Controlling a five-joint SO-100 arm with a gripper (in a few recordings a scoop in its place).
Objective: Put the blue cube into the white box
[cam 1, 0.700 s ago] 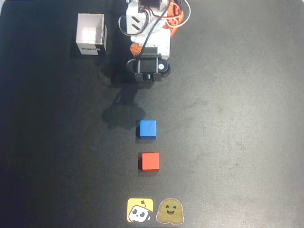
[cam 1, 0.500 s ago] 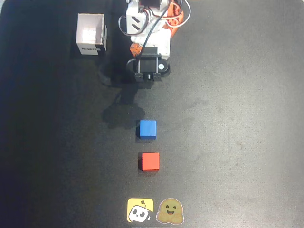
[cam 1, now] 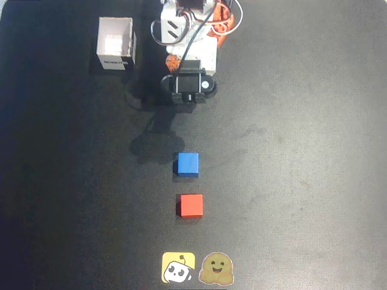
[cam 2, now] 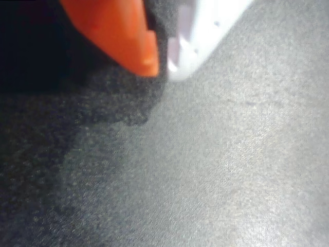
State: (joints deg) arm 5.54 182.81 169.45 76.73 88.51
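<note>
- The white box (cam 1: 115, 44) stands at the upper left of the dark desk (cam 1: 302, 151), apart from the cubes.
- The blue cube (cam 1: 188, 164) lies mid-desk, just above the red cube (cam 1: 191, 205).
- In the wrist view the orange and white fingers (cam 2: 154, 64) are nearly together, grasping nothing.

The tabletop (cam 1: 302, 169) looks like dark, matt, fine-grained cloth; the blue cube (cam 1: 188, 164) and red cube (cam 1: 191, 205) have matt faces, the white box (cam 1: 116, 44) thin card-like walls
</note>
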